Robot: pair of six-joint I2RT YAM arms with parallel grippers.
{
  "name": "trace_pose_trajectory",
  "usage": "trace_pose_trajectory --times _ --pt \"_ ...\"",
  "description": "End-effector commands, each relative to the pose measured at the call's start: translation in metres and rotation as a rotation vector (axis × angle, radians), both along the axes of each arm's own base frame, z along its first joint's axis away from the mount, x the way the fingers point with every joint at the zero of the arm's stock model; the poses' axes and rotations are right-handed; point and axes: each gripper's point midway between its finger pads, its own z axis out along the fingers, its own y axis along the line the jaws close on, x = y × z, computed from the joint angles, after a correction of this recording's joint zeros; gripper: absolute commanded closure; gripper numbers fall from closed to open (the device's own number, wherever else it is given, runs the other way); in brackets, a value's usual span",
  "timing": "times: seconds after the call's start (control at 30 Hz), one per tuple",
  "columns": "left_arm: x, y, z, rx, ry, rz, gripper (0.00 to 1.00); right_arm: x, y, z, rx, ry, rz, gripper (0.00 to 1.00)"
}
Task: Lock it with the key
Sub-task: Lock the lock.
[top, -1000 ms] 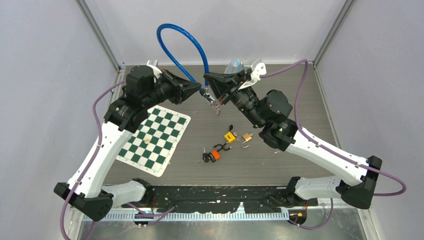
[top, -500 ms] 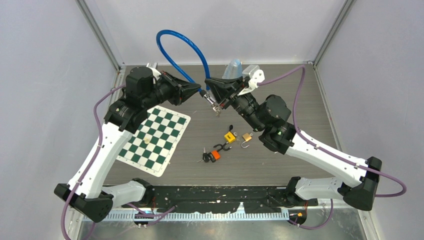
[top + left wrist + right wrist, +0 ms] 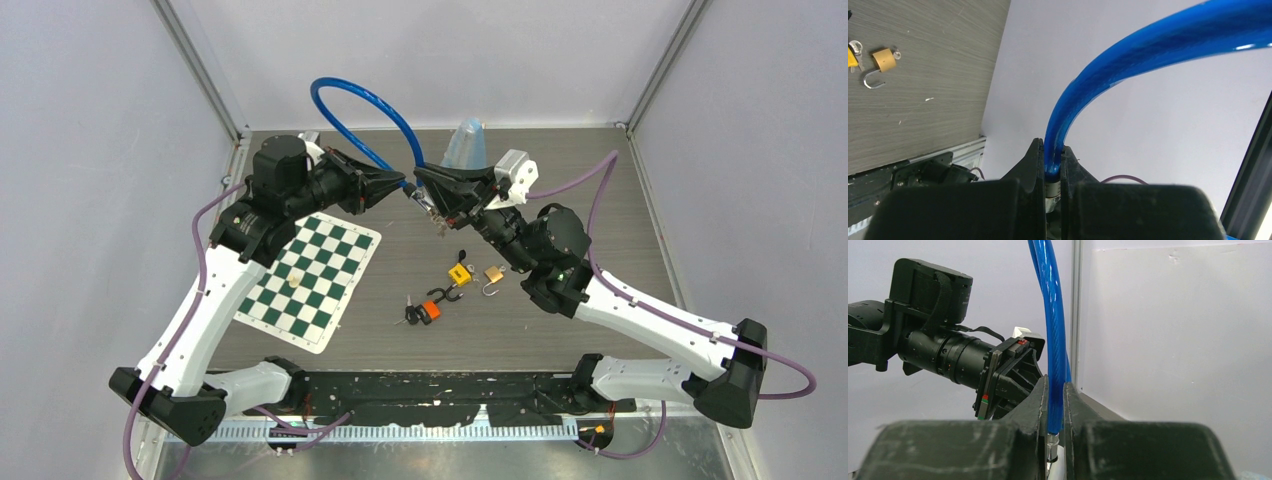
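On the grey wood-grained table (image 3: 600,230) lies a green-and-white chequered mat (image 3: 310,278), and to its right sit a yellow padlock (image 3: 459,273), a brass-coloured padlock (image 3: 494,272) and an orange padlock (image 3: 431,309), while beyond its far edge arches a glossy blue cable (image 3: 365,110) against pale grey walls (image 3: 100,150).

Noted a green-and-white chessboard (image 3: 308,278) flat on the desk's (image 3: 600,230) left side, a small pale piece (image 3: 296,281) on it. Spotted a clear cup (image 3: 465,145) at the back edge. Found yellow padlock (image 3: 459,273), brass padlock (image 3: 494,273) and orange padlock (image 3: 431,310) near mid-desk.
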Motion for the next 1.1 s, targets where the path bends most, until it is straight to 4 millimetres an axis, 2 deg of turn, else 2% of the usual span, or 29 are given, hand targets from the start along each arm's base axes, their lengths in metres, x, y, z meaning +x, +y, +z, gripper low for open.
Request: trace_pose_trajectory --times 0.0,0.13,0.4,0.6,0.77,1.0,1.07 --pt "-0.007 0.003 0.043 -0.106 -0.115 -0.003 1.0 -0.017 0.006 0.014 0.046 -0.073 0.072 0.95" --pt "-0.008 0.004 0.045 -0.12 -0.107 -0.002 1.0 -0.018 0.003 0.009 0.057 -0.096 0.063 0.95" --pt "-0.008 0.001 0.045 -0.151 -0.078 -0.022 1.0 -0.028 0.01 -0.004 0.021 -0.144 0.117 0.95" --pt "-0.009 0.0 0.05 -0.162 -0.091 -0.032 1.0 -0.02 0.014 -0.008 0.04 -0.113 0.097 0.95" --pt "-0.012 -0.002 0.053 -0.178 -0.092 -0.053 1.0 -0.016 0.016 -0.001 0.049 -0.129 0.085 0.95" --pt "-0.015 0.001 0.062 -0.2 -0.118 -0.06 1.0 -0.014 0.014 -0.021 0.004 -0.113 0.061 0.95" --pt "-0.016 0.002 0.063 -0.202 -0.123 -0.061 1.0 -0.008 0.01 -0.027 0.006 -0.078 0.031 0.95"
